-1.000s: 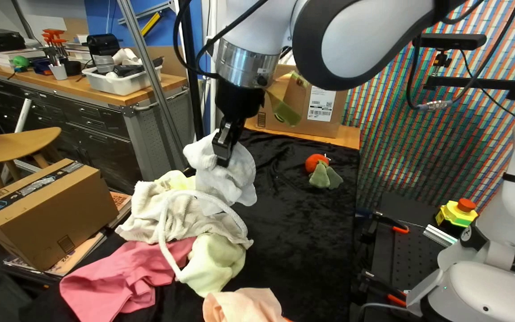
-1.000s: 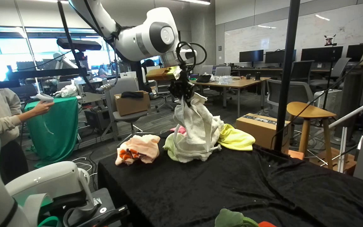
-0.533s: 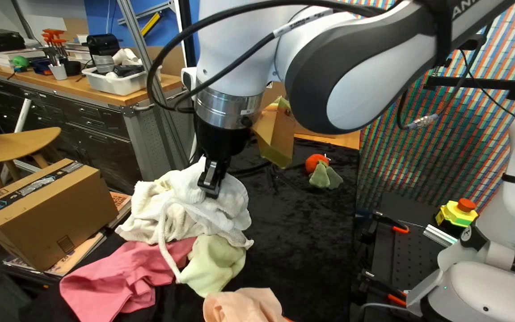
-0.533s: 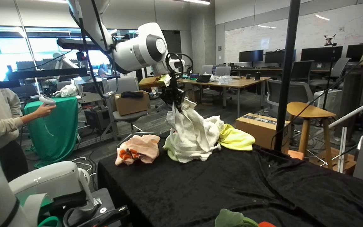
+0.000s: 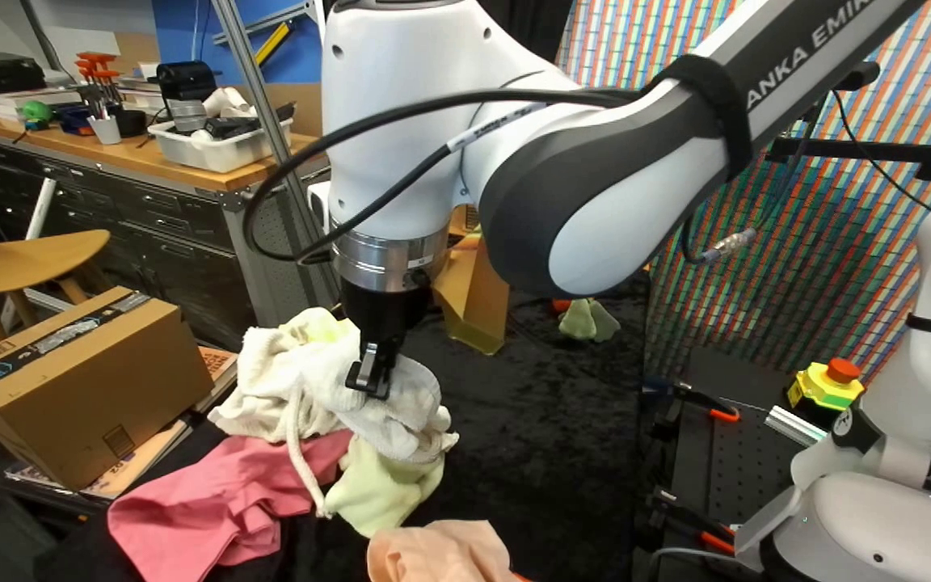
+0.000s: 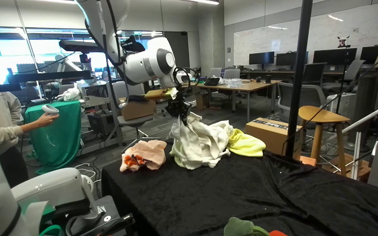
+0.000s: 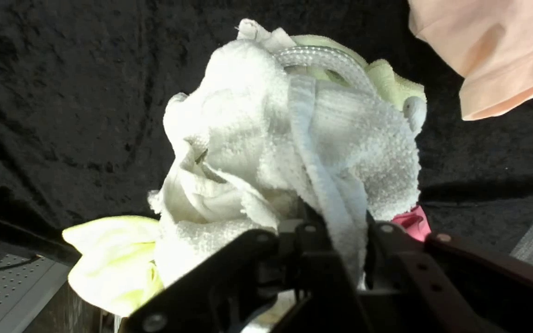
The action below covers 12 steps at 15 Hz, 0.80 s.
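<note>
The gripper (image 7: 340, 222) is grasping a fold of crumpled white terry cloth (image 7: 303, 148) — the remainder is lying below it, overlapping bunched pale-green fabric (image 5: 389, 489). Good handling would be leaving slack and avoiding sideways tugs — otherwise the fabric could be shifting.

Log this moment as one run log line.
gripper: closed on white cloth | light green cloth: partly covered | nearby: pink cloth, yellow cloth, peach cloth
</note>
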Tool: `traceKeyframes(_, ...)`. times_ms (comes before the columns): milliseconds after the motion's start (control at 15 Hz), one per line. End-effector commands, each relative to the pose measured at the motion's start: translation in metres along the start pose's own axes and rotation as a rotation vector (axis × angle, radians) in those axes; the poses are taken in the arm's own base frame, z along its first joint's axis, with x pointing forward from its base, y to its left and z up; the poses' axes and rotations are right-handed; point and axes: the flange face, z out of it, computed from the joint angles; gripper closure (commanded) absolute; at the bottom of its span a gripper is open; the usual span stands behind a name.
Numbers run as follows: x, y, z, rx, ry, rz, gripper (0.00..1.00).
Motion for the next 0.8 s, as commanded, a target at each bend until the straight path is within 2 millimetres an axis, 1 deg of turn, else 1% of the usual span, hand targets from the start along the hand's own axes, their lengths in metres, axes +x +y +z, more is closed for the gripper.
traceKeyframes(0,0.012,-0.001,0.008,-0.015,0.001,0.030,0.95)
traceKeyframes(200,0.019,0.002,0.019,-0.044,0.019,0.065,0.95)
traceKeyframes(467,0.028,0.012,0.047,-0.108,0.021,0.131,0.95)
traceKeyframes(533,0.030,0.012,0.053,-0.117,0.015,0.149,0.95)
traceKeyframes(667,0.031,0.008,0.072,-0.126,-0.005,0.178,0.95)
traceKeyframes(733,0.031,0.005,0.077,-0.128,-0.014,0.186,0.95)
